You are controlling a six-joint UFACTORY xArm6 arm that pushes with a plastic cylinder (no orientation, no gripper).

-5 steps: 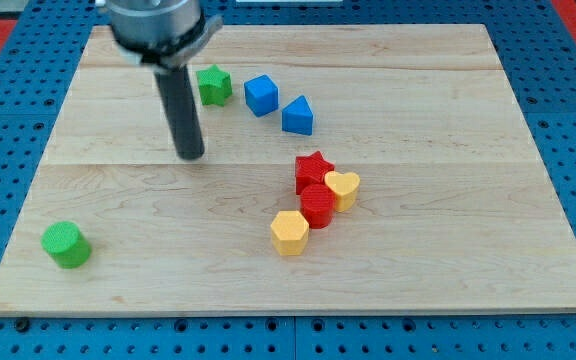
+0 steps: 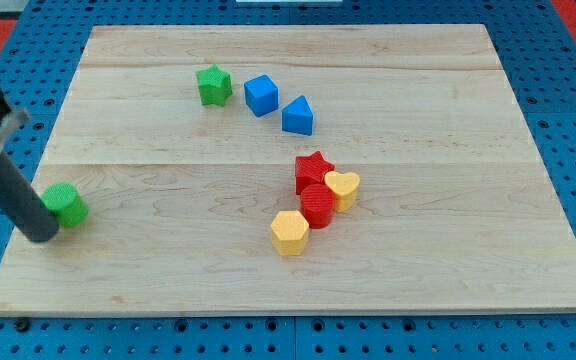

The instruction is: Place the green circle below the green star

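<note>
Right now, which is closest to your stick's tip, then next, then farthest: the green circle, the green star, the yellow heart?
From my tip, at the view's left edge:
1. Green circle, right beside the tip, just to its upper right.
2. Green star, toward the view's top, left of the blue blocks.
3. Yellow heart, farthest, right of centre, against the red circle.

The board [image 2: 418, 280] is showing pale, matt wood with fine grain. The green circle [image 2: 67, 204] and red circle [image 2: 318, 206] are looking like ridged, matt plastic. My tip [image 2: 42, 237] is ending a dark, smooth, slightly shiny rod.
</note>
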